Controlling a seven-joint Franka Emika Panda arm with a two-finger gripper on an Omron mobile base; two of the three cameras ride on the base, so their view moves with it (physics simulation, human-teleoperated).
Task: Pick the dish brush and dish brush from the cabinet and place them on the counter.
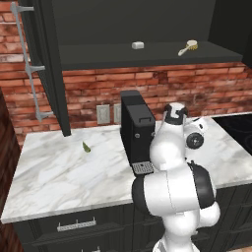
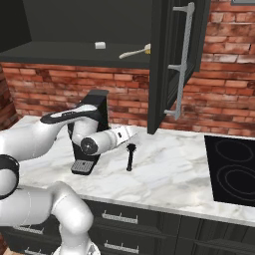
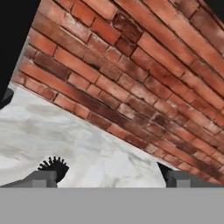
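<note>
The black dish brush [image 2: 130, 157] lies on the white marble counter [image 2: 172, 174], handle toward the front edge. My gripper [image 2: 131, 133] hovers just above its bristly head, open and holding nothing. In the hand view the bristles [image 3: 54, 166] peek out beside the left fingertip [image 3: 40, 178], and the gripper [image 3: 109, 179] points at the brick wall. The cream-handled dish brush [image 1: 188, 47] [image 2: 134, 52] rests on the shelf of the open dark cabinet [image 1: 147, 55].
A small white block [image 1: 138, 45] [image 2: 100, 45] sits on the same shelf. A black coffee machine [image 1: 137, 130] stands on the counter beside my arm. The cabinet's open door [image 2: 169, 64] hangs over the counter, and a black cooktop [image 2: 233, 169] lies to the right. A tiny green item [image 1: 86, 146] lies on the left.
</note>
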